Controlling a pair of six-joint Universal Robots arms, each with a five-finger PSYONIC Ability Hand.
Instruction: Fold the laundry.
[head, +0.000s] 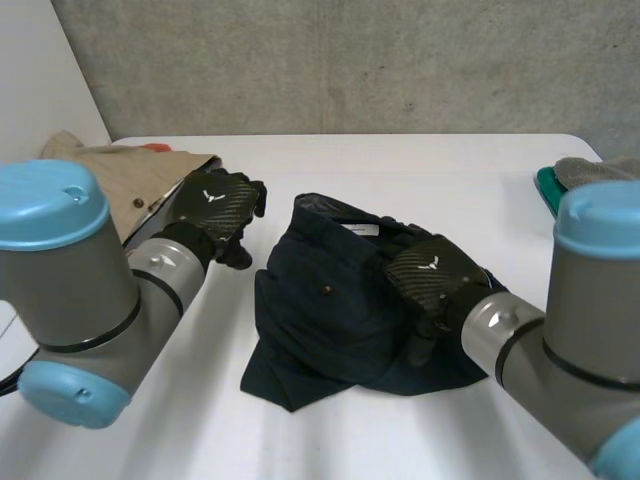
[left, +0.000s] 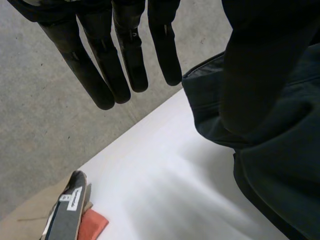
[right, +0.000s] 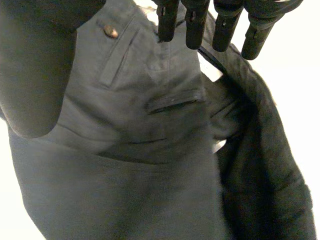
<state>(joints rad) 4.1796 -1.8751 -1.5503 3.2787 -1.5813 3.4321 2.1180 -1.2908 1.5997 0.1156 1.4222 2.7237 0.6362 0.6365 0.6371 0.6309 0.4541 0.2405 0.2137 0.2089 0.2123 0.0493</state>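
A dark navy garment (head: 335, 310), crumpled, with a waistband label and a small button (right: 111, 32) by a pocket, lies in the middle of the white table (head: 430, 170). My left hand (head: 215, 208) hovers just off its back left corner, between it and a tan garment. In the left wrist view this hand (left: 125, 55) is open with straight fingers holding nothing, the dark garment (left: 280, 160) beside its thumb. My right hand (head: 432, 275) is over the garment's right part. Its fingers (right: 195, 25) are straight and spread above the cloth (right: 150, 150), open.
A tan garment (head: 115, 180) lies at the back left with something orange-red (head: 155, 148) behind it, and its label end (left: 67, 210) shows near a red piece (left: 92, 224). A teal cloth with grey cloth (head: 600, 168) on it lies at the right edge. A concrete wall stands behind.
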